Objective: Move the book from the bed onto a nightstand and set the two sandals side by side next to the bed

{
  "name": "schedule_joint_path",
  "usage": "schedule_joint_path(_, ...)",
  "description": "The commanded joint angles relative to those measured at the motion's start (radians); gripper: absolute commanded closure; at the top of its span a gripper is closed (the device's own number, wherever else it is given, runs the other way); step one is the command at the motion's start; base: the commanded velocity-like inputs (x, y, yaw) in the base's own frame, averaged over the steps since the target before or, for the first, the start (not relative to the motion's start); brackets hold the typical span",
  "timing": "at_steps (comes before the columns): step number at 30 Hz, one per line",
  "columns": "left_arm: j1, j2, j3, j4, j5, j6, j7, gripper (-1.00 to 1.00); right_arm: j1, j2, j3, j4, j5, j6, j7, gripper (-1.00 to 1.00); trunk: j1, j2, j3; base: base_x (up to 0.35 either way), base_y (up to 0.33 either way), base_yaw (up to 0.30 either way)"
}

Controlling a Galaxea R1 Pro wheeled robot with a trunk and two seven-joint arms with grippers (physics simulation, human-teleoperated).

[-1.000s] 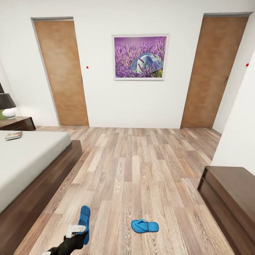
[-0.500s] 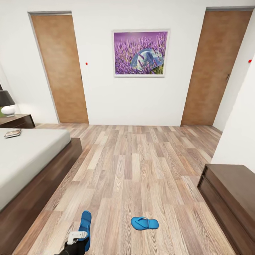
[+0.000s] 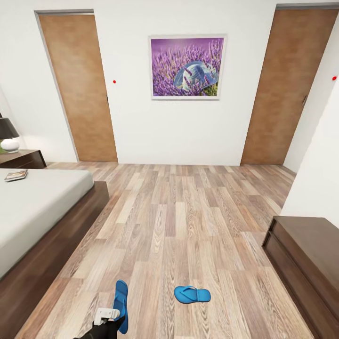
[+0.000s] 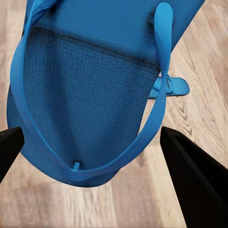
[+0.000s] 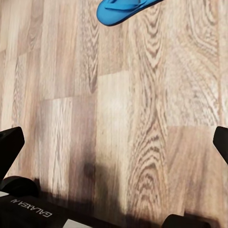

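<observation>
From the head camera I see my left gripper [image 3: 112, 314] holding one bright blue flip-flop [image 3: 121, 305] above the wood plank floor [image 3: 188, 226], the other blue flip-flop [image 3: 192, 294] lying flat nearby; the small dark paperback [image 3: 16, 175] rests on the pale grey bed [image 3: 33, 207]. My left wrist camera shows its fingers [image 4: 194, 183] spread around the held sandal. In the right wrist view, fingertips [image 5: 9, 145] stand wide apart, empty.
</observation>
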Motion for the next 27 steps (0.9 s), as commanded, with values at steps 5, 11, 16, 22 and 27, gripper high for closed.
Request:
schedule_joint_path(5, -0.001, -0.001, 0.007, 0.000, -0.011, -0.007, -0.008, 1.00, 0.000, 0.000, 0.001, 0.001, -0.006, 0.009, 0.004, -1.00, 0.000, 0.000, -0.001, 0.000, 0.000, 0.000)
schedule_joint_path(11, -0.001, -0.001, 0.008, 0.000, -0.011, -0.005, -0.008, 1.00, 0.000, 0.000, 0.002, 0.001, -0.007, 0.010, 0.004, -1.00, 0.000, 0.000, -0.001, 0.000, 0.000, 0.000)
schedule_joint_path(16, -0.001, -0.001, 0.009, 0.000, -0.011, -0.005, -0.008, 1.00, 0.000, 0.001, 0.002, 0.001, -0.006, 0.010, 0.004, -1.00, 0.000, 0.000, -0.001, 0.000, 0.000, 0.000)
schedule_joint_path(22, -0.001, -0.001, 0.009, 0.000, -0.010, -0.005, -0.007, 1.00, 0.000, 0.002, 0.003, 0.001, -0.006, 0.010, 0.004, -1.00, 0.000, 0.000, -0.001, 0.000, 0.000, 0.000)
schedule_joint_path(27, -0.001, -0.001, 0.009, 0.000, -0.009, -0.005, -0.008, 1.00, 0.000, 0.002, 0.003, 0.001, -0.006, 0.010, 0.004, -1.00, 0.000, 0.000, -0.001, 0.000, 0.000, 0.033)
